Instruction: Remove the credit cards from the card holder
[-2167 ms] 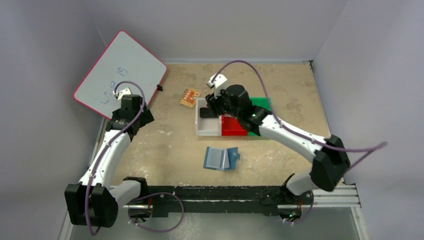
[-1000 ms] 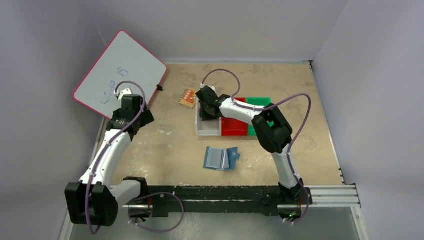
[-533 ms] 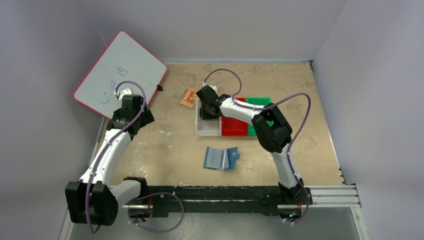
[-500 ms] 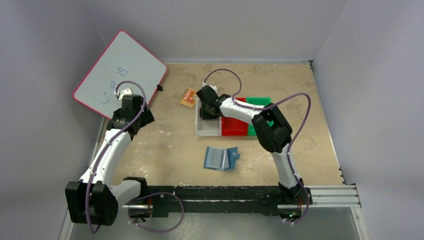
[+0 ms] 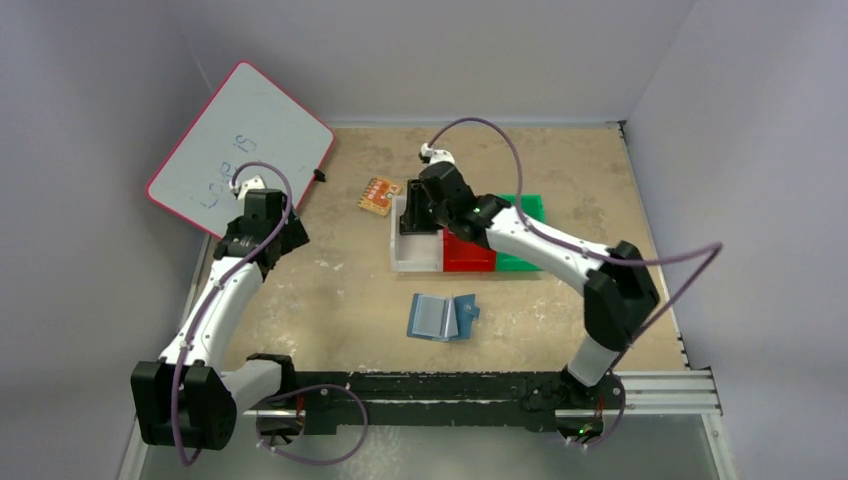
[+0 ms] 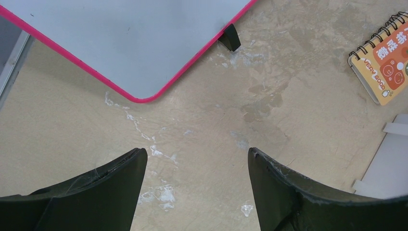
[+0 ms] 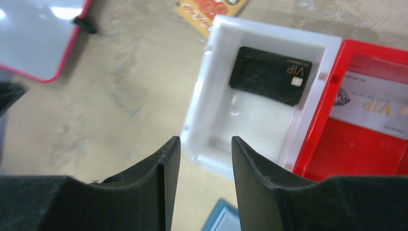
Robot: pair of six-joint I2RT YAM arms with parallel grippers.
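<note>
The card holder point(image 5: 440, 317) is a blue wallet lying open on the table in front of the bins; its corner point(image 7: 222, 219) shows below my right fingers. A black credit card point(image 7: 272, 74) lies flat in the white bin point(image 7: 207, 96). A silver-grey credit card point(image 7: 370, 108) lies in the red bin point(image 7: 346, 149). My right gripper point(image 7: 206, 144) hovers over the white bin's near-left rim, open, with nothing between its fingers; in the top view it point(image 5: 415, 212) covers the bin's far end. My left gripper point(image 6: 197, 159) hangs open over bare table near the whiteboard.
White point(image 5: 415, 255), red point(image 5: 468, 255) and green point(image 5: 525, 205) bins stand side by side mid-table. An orange spiral notebook point(image 5: 378, 194) lies just left of them. A pink-edged whiteboard point(image 5: 240, 140) leans at the far left, its corner point(image 6: 139, 96) ahead of my left fingers.
My right gripper has lifted out of the white bin and its jaws have parted, with the black card lying in the bin. The right arm's elbow has swung outward. The left arm has not moved.
</note>
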